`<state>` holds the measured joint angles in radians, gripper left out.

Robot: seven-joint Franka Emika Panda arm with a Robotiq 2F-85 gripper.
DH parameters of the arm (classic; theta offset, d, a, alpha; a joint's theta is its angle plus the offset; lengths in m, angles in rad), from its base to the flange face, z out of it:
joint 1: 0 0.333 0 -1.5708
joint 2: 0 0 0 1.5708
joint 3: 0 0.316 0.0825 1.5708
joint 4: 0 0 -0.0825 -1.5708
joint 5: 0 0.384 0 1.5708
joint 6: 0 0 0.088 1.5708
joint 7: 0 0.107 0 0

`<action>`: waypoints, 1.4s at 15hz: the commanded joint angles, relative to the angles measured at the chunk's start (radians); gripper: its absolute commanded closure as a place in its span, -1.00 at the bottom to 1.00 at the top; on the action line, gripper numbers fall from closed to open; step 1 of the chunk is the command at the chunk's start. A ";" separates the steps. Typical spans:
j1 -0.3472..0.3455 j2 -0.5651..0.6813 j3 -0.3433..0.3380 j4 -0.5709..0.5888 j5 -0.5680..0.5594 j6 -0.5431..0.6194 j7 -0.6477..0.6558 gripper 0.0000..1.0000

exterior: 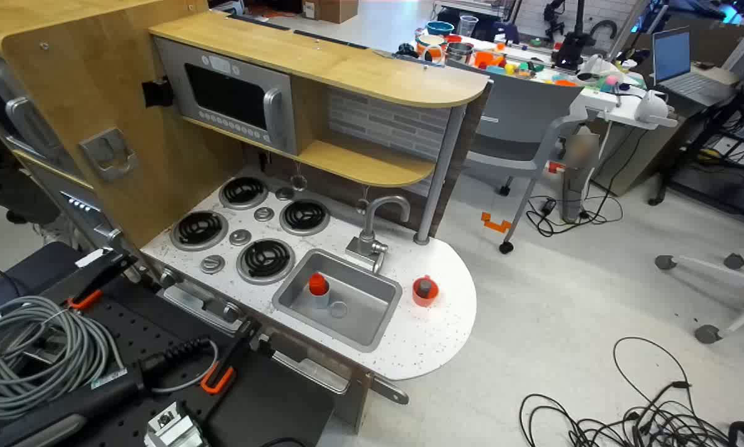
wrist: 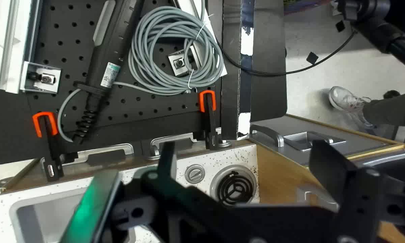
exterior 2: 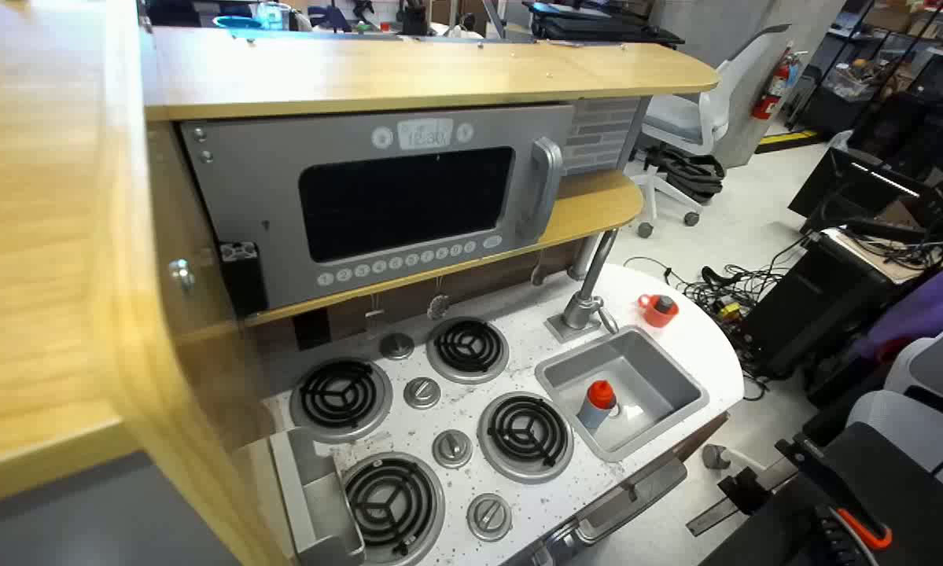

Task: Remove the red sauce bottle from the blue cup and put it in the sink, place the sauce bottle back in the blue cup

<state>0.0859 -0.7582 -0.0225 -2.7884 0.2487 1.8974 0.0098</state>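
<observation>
The red sauce bottle (exterior: 318,284) stands in the blue cup (exterior: 320,301), its red top above the rim. The cup sits inside the grey sink (exterior: 364,316), near the burner side. The bottle (exterior 2: 600,393), cup (exterior 2: 594,414) and sink (exterior 2: 660,393) show likewise in an exterior view. My gripper (wrist: 244,145) is open and empty in the wrist view, its fingers wide apart, with a burner and wooden side panel beyond them. Part of the sink (wrist: 47,216) shows at lower left there. The bottle and cup do not show in the wrist view. The gripper is in neither exterior view.
A low red cup (exterior: 425,292) with a dark thing in it stands beside the sink. The faucet (exterior: 368,233) rises behind the basin. Several burners (exterior: 266,261) and knobs lie on the countertop. The shelf and microwave (exterior: 229,93) overhang the back. A black table (wrist: 121,108) stands in front.
</observation>
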 commanded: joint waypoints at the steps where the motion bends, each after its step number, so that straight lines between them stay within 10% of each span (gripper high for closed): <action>1: -0.012 0.000 0.011 0.002 0.007 -0.004 -0.007 -1.00; 15: -0.014 0.017 0.008 0.013 0.001 -0.014 -0.014 -1.00; 21: -0.085 0.182 -0.055 0.019 -0.096 0.173 -0.123 -1.00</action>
<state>0.0428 -0.6960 -0.0333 -2.7887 0.1910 1.9805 -0.0397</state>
